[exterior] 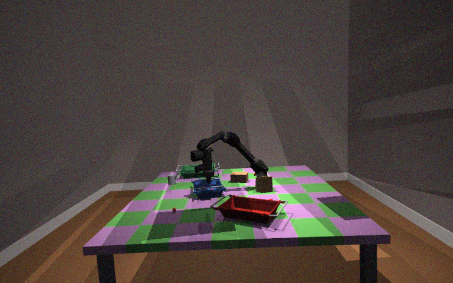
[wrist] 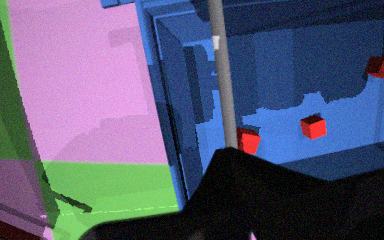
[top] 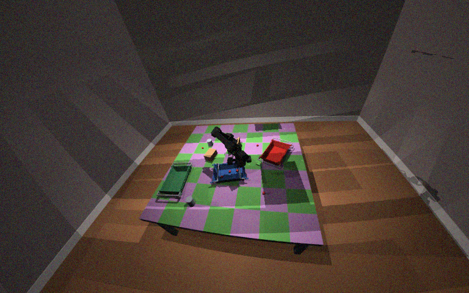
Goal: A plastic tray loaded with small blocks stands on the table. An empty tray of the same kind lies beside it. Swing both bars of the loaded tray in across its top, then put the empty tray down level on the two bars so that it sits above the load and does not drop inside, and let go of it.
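We count three wire-barred trays on one checkered table [top: 221, 223] [exterior: 253, 240]: one blue tray [top: 226, 179] [exterior: 208, 193] [wrist: 340, 95], one green tray [top: 175, 179] [exterior: 191, 171] and one red tray [top: 276, 153] [exterior: 248, 210]. The blue tray is the loaded one, standing between the other two, with three red cubes [top: 229, 171] [wrist: 313, 127] visible inside it. We see its two bars [top: 217, 173] [wrist: 224, 75] lying across its top, one near each end. The green tray and the red tray each have two bars, set out at their ends.

Our one black arm [top: 226, 140] [exterior: 245, 151] reaches over the blue tray, and its gripper [top: 242, 165] [exterior: 209, 181] [wrist: 227, 151] points down by one bar. Its fingers are closed together; the bar runs out of sight at the fingertips, and we cannot tell whether any of it sits between them.

Three more red cubes [top: 263, 193] [exterior: 174, 209] lie loose on the table. We count two gray cylinders [top: 189, 201] [exterior: 171, 179] from above and two tan boxes [top: 210, 154] [exterior: 239, 177] from the side, one of these just below the arm's lower end.
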Robot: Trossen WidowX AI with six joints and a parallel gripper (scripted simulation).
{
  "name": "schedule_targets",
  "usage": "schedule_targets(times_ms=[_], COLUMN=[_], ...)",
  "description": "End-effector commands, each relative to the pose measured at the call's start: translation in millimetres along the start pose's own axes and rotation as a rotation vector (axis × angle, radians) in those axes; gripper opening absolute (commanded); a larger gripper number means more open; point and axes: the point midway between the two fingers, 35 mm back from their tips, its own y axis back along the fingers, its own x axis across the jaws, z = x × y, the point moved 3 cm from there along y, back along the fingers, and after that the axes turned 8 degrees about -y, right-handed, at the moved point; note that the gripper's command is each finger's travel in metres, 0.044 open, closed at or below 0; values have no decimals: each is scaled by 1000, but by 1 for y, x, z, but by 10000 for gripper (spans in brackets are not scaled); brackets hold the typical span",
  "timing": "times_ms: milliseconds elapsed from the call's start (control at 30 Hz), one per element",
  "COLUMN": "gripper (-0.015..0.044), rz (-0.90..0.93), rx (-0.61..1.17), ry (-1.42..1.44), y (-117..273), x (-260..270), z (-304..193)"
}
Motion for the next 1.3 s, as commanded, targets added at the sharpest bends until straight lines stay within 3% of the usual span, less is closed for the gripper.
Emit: schedule_targets(times_ms=[0, 200, 467, 733, 767, 1267], gripper=[0, 0, 210, 420, 440, 440], rz=[0, 0, 2, 18, 7, 66], rx=[0, 0, -4, -41, -22, 12], ry=[0, 0, 5, 55, 29, -340], y=[0, 0, 7, 83, 50, 50], x=[0, 0, 0, -1, 1, 170], z=[0, 0, 1, -3, 0, -140])
